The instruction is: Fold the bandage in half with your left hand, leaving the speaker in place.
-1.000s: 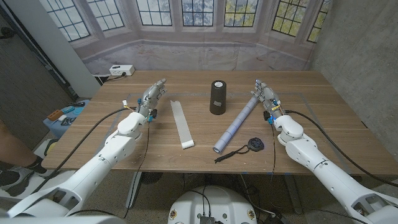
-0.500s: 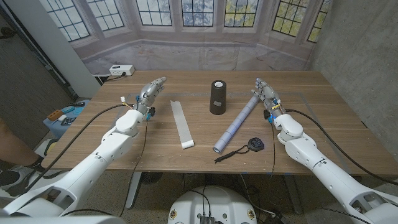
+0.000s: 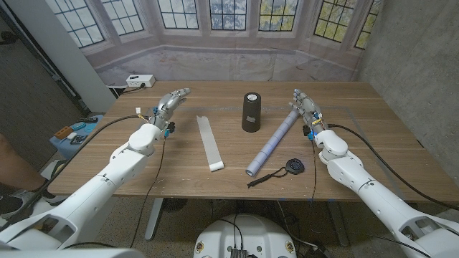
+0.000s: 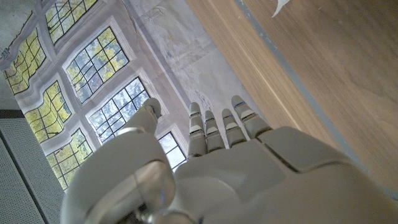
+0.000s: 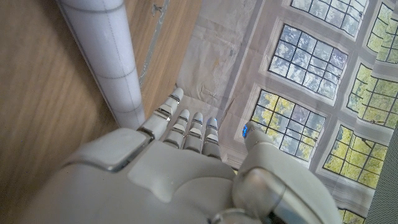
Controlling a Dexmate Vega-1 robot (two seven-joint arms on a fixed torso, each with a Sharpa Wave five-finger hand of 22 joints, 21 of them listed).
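Two hands stood over the wooden counter (image 3: 344, 154), each empty with its fingers extended and slightly apart. Nearest lay a small black disc with a cord (image 3: 292, 168) on the right. The white bandage (image 3: 209, 142) lay flat and unfolded left of centre, with a pale rolled tube (image 3: 272, 142) lying diagonally to its right. Farther back, the black speaker (image 3: 251, 112) stood upright between the left hand (image 3: 171, 106) and the right hand (image 3: 304, 108).
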